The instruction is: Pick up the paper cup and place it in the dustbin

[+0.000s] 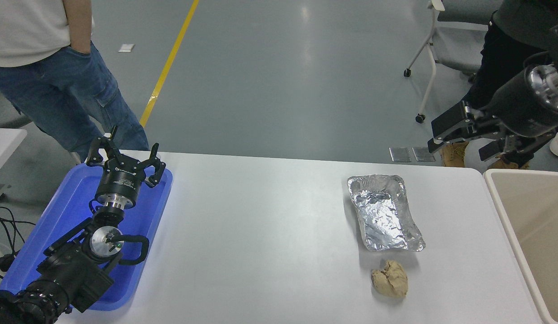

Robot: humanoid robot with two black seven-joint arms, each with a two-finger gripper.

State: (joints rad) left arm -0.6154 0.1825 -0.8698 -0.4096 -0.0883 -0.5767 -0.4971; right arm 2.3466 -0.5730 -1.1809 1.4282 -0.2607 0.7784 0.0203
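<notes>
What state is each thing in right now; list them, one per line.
right gripper: open, empty, raised beyond the table's far edge
left gripper: open, parked over the blue tray
foil tray: upright, empty
paper wad: crumpled, on the table
dustbin: open-topped, visible part empty
paper cup: not in view

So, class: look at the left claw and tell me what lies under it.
The left claw hangs open over the far end of the blue tray. Only bare blue plastic shows there. The arm covers much of the tray's near half, so anything beneath it is hidden.
</notes>
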